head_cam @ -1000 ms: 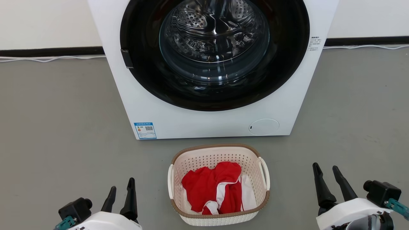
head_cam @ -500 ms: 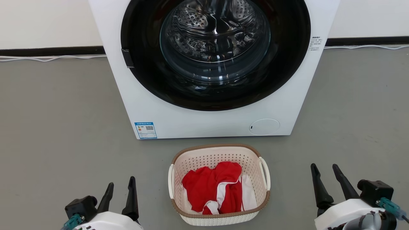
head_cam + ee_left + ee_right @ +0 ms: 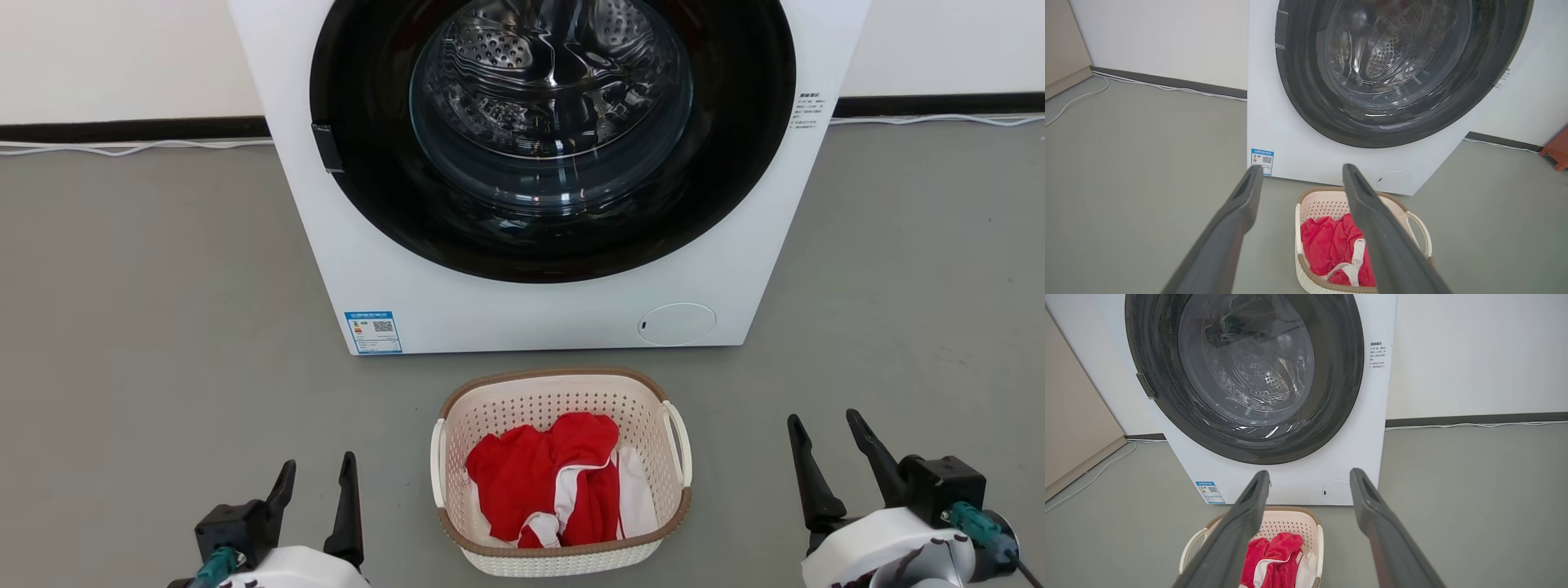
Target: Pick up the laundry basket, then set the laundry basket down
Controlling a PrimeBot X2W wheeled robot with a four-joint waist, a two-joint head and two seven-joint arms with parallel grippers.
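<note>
While the left gripper [image 3: 318,462] and right gripper [image 3: 822,416] are hanging open-jawed at the lower corners, a lopsided lift could be tipping the laundry basket [image 3: 539,404] over.

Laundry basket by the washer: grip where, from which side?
On the laundry basket, grip the white loop handles: left tool on the left handle, right tool on the right handle, each from outside. The basket sits upright, loops jut from its sides, and the open tools flank it.
</note>
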